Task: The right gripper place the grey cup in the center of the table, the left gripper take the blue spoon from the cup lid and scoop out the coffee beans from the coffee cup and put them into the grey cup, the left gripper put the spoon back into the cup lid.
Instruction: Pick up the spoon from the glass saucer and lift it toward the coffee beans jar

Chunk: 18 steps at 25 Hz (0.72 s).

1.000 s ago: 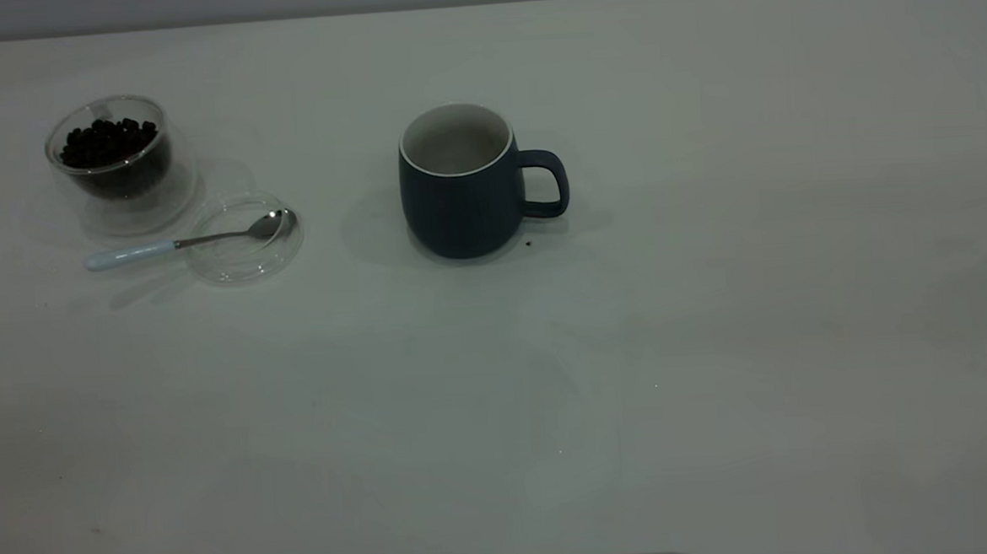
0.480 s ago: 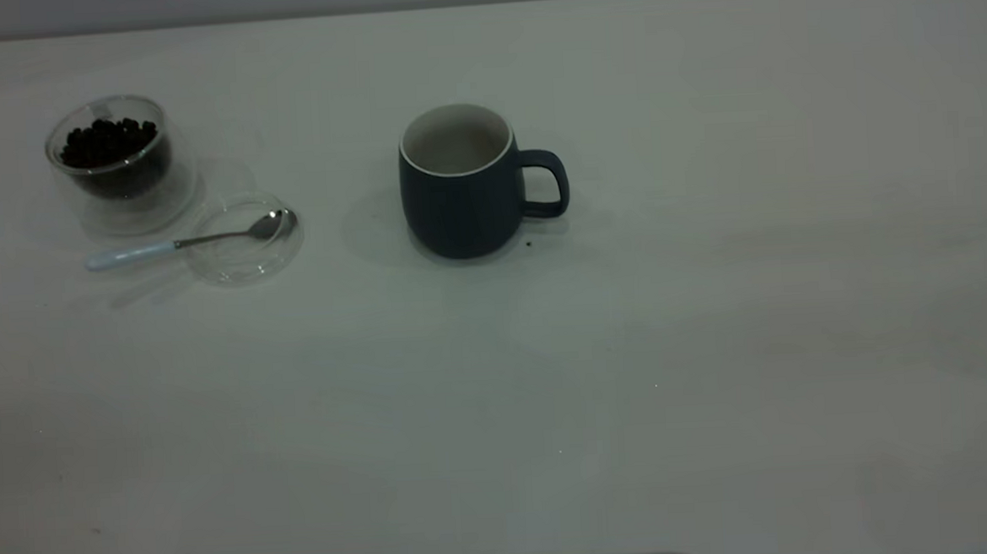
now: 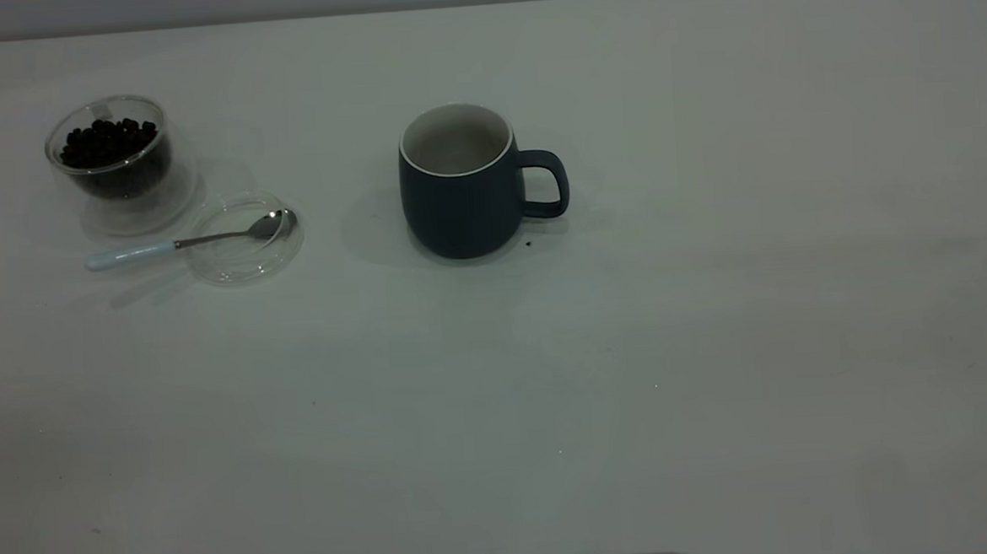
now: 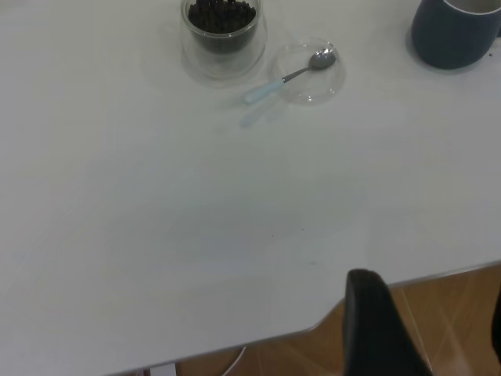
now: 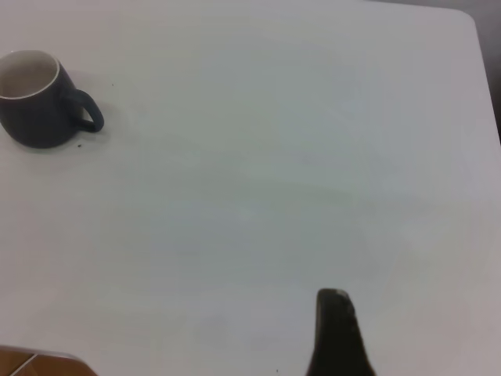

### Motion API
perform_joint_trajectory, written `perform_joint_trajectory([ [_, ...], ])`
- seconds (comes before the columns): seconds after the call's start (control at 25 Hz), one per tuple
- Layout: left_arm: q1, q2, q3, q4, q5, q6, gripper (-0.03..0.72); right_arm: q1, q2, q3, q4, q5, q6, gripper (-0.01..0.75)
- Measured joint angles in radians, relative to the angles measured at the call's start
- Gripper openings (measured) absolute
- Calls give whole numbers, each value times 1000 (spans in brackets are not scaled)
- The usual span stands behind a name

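At desk (image 3: pixel 716 341) centre, the grey cup (image 3: pixel 459 186) stands; I see the blue spoon (image 3: pixel 179 243) in the cup lid (image 3: pixel 243 260); both claws are empty.

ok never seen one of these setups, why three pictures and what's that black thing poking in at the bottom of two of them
It is a robot with two arms at a table. One camera looks down from outside; the other two ride on the arms' wrists. The black shapes are fingers of the left gripper and right gripper, both pulled back and holding nothing. On the table stand the grey cup, the coffee cup with coffee beans inside, and beside it the cup lid with the blue spoon resting across it.
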Motion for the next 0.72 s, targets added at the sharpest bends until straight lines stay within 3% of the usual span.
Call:
perform_joint_trajectory([
  [0.72, 0, 0, 0, -28, -5, -21, 430, 0, 0, 0, 0, 0, 0, 542],
])
